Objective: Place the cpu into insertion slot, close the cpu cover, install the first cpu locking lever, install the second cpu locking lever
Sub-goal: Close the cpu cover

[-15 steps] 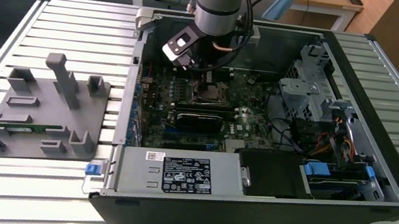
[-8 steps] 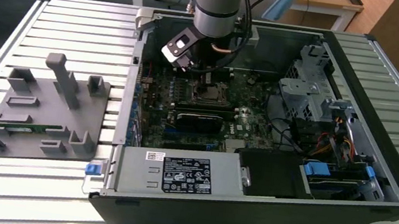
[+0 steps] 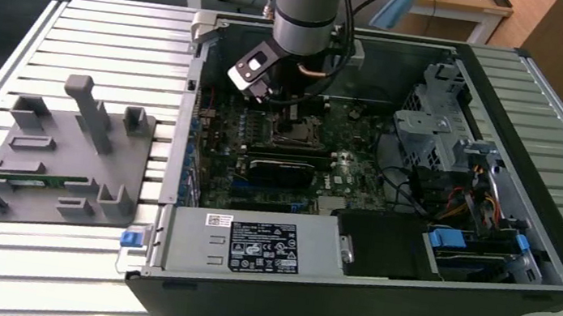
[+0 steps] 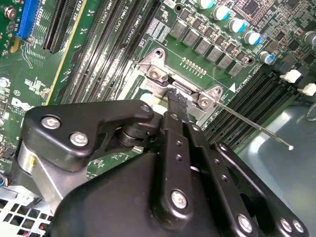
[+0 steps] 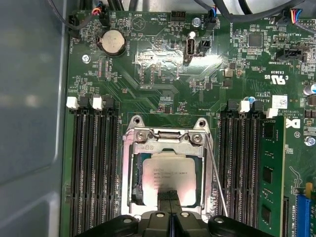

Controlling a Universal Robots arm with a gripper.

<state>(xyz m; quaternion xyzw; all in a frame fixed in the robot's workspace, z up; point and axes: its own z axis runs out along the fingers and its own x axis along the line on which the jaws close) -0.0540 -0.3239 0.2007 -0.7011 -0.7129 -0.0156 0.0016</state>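
Observation:
The cpu (image 5: pixel 170 170) lies flat in the insertion slot (image 3: pixel 293 133), its dull silver top facing up. The silvery cpu cover (image 5: pixel 168 140) lies down over it, framing its edges. My gripper (image 5: pixel 170 197) is shut, and its dark fingertips press together on the cover's edge. In the second wrist view the gripper (image 4: pixel 177 101) tip touches the cover's metal tab between two screws. One thin wire locking lever (image 5: pixel 216 177) runs along one side of the socket and sticks out free (image 4: pixel 252 123). In the exterior view the arm's gripper (image 3: pixel 285 109) hangs over the socket inside the open computer case.
Black memory slots (image 5: pixel 94 168) flank the socket on both sides, with a green memory module (image 5: pixel 271 182) beyond one bank. A black card (image 3: pixel 286 167), the power supply (image 3: pixel 248 243) and a drive cage (image 3: pixel 438 130) crowd the case. A grey fixture plate (image 3: pixel 53 152) lies at the exterior view's left.

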